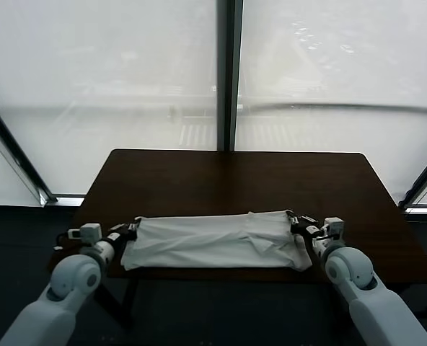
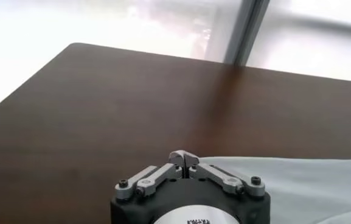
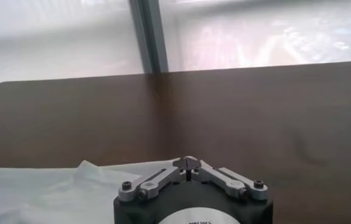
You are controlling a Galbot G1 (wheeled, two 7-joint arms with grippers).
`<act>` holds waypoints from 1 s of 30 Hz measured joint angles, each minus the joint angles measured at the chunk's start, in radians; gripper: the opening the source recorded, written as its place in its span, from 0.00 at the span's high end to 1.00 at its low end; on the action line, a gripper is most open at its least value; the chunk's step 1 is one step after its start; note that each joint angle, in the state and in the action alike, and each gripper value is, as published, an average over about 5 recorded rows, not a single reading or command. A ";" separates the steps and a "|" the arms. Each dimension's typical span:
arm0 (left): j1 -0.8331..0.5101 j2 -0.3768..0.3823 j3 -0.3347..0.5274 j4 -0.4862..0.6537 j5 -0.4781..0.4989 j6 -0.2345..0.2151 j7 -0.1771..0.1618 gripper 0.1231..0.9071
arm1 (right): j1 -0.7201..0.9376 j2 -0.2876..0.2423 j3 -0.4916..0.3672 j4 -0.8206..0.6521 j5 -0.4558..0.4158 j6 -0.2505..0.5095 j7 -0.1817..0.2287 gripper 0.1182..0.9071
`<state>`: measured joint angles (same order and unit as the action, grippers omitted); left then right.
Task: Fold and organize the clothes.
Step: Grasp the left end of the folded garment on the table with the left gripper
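Observation:
The white T-shirt [image 1: 206,241] lies folded into a long flat band across the near part of the dark table [image 1: 228,180]. No red print shows. My left gripper [image 1: 132,228] is at the band's far left corner, with its jaws shut at the cloth's edge. In the left wrist view the shut gripper [image 2: 184,157] meets the shirt [image 2: 303,179]. My right gripper [image 1: 295,220] is at the far right corner, also shut on the cloth edge. In the right wrist view the gripper [image 3: 187,162] sits against the shirt [image 3: 41,189].
Bare brown tabletop stretches beyond the shirt to the far edge [image 1: 235,151]. Bright frosted windows with a dark central post [image 1: 226,72] stand behind the table. The shirt's near edge lies close to the table's front edge [image 1: 221,272].

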<state>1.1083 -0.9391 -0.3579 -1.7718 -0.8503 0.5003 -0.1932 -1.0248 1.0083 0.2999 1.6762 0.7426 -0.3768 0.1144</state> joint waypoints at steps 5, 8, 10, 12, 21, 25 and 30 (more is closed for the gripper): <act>-0.034 0.007 0.016 0.030 -0.003 -0.009 0.000 0.95 | -0.001 0.021 0.004 -0.007 -0.003 0.007 -0.003 0.97; -0.048 0.008 0.019 0.040 -0.003 -0.011 -0.002 0.94 | -0.006 0.023 0.005 -0.006 -0.005 0.016 -0.020 0.96; -0.050 0.011 0.017 0.041 -0.002 -0.011 -0.003 0.88 | -0.013 0.019 0.006 -0.002 -0.009 0.040 -0.039 0.87; -0.047 0.016 0.014 0.037 -0.001 -0.012 -0.003 0.75 | -0.022 0.012 0.008 0.004 -0.012 0.074 -0.057 0.75; -0.003 0.055 -0.029 -0.011 -0.033 -0.002 -0.005 0.07 | -0.093 -0.038 0.019 0.027 -0.068 0.352 -0.115 0.08; 0.030 0.102 -0.072 -0.042 -0.145 0.058 0.007 0.00 | -0.161 -0.071 0.044 0.056 -0.121 0.544 -0.183 0.01; 0.062 0.197 -0.141 -0.047 -0.382 0.172 0.096 0.00 | -0.286 -0.107 0.107 0.117 -0.125 0.792 -0.281 0.00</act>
<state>1.1699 -0.7425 -0.4985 -1.8185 -1.2322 0.6724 -0.0971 -1.3109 0.9010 0.4074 1.7934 0.6173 0.4153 -0.1664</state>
